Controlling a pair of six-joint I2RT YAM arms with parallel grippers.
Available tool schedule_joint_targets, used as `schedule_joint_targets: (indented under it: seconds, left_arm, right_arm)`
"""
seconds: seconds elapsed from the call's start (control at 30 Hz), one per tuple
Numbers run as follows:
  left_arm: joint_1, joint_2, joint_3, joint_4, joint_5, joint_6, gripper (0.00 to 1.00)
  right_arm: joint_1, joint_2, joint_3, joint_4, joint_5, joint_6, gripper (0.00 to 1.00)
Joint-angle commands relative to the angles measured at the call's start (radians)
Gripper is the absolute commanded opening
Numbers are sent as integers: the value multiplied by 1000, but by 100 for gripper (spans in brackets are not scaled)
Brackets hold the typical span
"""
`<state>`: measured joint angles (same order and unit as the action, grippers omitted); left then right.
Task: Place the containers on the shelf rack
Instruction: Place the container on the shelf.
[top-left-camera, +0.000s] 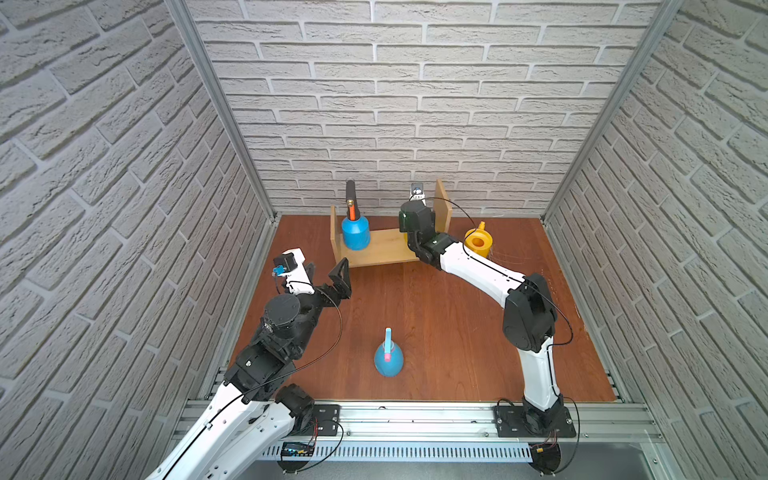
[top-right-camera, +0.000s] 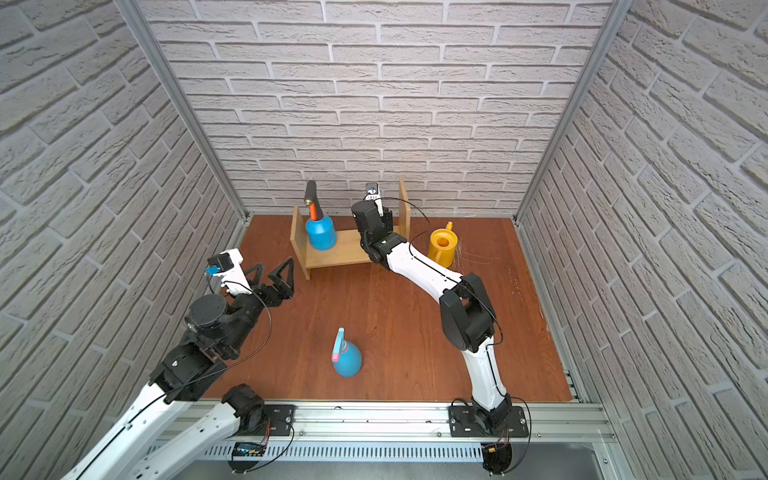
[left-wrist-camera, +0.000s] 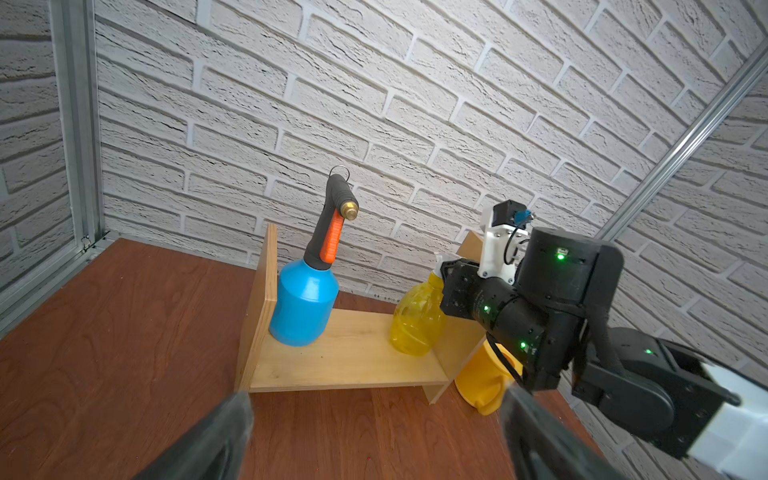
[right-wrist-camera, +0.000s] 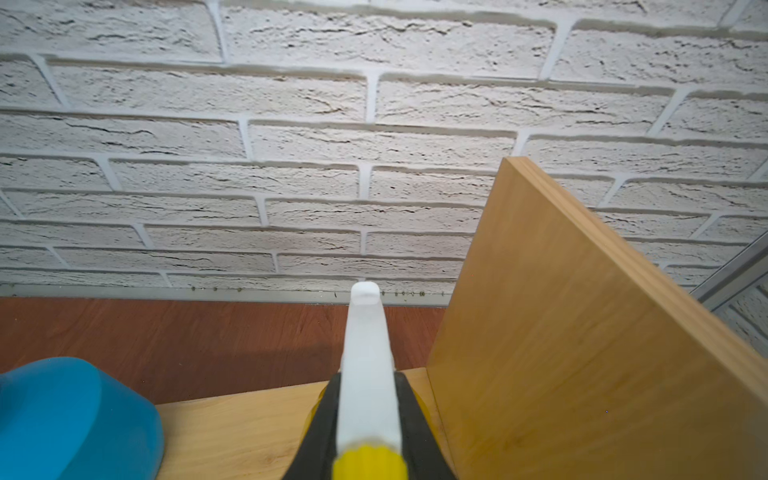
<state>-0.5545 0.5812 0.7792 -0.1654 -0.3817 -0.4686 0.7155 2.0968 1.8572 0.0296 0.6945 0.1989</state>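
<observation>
Right pincer (right-wrist-camera: 365, 390) pinches the white head of the yellow trigger bottle (left-wrist-camera: 415, 320), upright on the shelf rack (left-wrist-camera: 353, 357) board by the taller panel. Left pincer (top-right-camera: 275, 264) spread, empty, over the tabletop (top-right-camera: 395, 316).

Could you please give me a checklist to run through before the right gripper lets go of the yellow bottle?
1. Base of the yellow trigger bottle on the board of the shelf rack: ok, it looks seated in the left wrist view.
2. right gripper shut on the white trigger head: ok.
3. Bottle apart from the blue pump sprayer: ok.
4. Bottle's base clear of the taller side panel: cannot tell, the arm hides it.
5. left gripper open and off the rack: ok.
6. All containers shelved: not ok; the yellow watering can and the blue-pink teardrop bottle stand on the table.
</observation>
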Motion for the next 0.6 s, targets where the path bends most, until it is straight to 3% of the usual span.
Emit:
schedule_joint_targets:
  seconds: [0.0, 0.3, 0.57]
  left_arm:
    - [7, -2, -12, 24, -2, 15, 98]
    - [8, -19, -20, 18, -5, 5, 98]
    - [7, -27, -27, 16, -9, -16, 98]
  right_arm:
    - [0, 23, 50, 2, -9, 37, 7]
    - [-15, 92, 146, -57, -18, 69, 11]
    - [-30, 111, 157, -92, -26, 90, 28]
